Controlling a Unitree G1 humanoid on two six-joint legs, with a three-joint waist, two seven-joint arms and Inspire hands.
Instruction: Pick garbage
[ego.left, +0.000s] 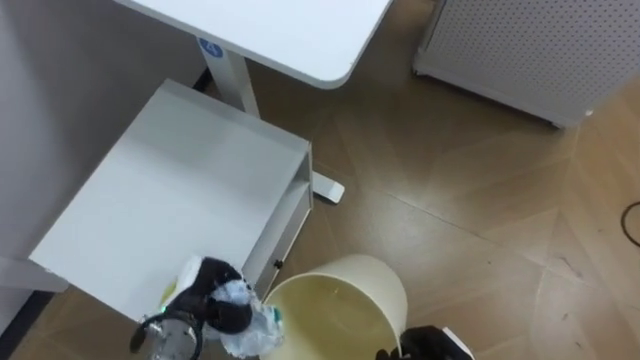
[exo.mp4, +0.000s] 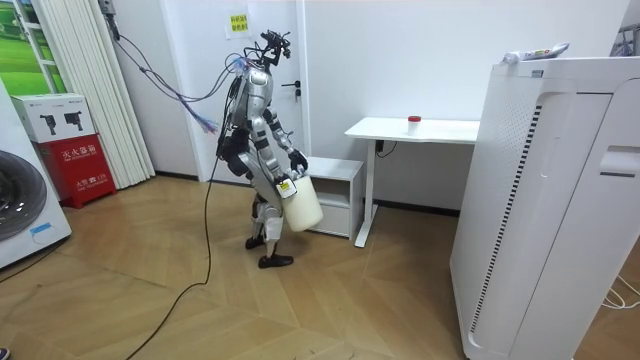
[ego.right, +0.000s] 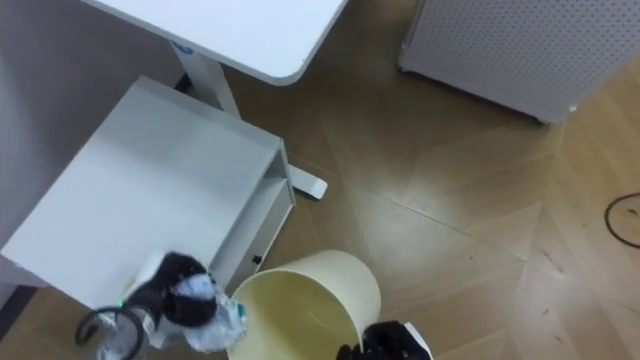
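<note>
While the left hand (ego.left: 212, 298) has its fingers curled round the garbage (ego.left: 248, 325), that piece hangs over the front corner of the low white cabinet (ego.left: 180, 190), just beside the rim of the cream bin (ego.left: 375, 280). Garbage = crumpled clear plastic with a yellow-green scrap on it. Looks like a squashed bottle, can't confirm.

Judgement: very light, thin-walled, springy and slick. No breakage risk, but it could squirm out of a loose hold. Best hold is across the crushed middle, roughly where the hand sits now.

Long axis is hard to read. It seems to run from the hand down and to the right, free end pointing at the bin mouth.

Right hand (ego.left: 428, 345) is closed on the bin's near rim. Room view shows the bin off the floor, mouth tilted up toward the robot. Robot stands at the cabinet, next to the white table (ego.left: 290, 30).
</note>
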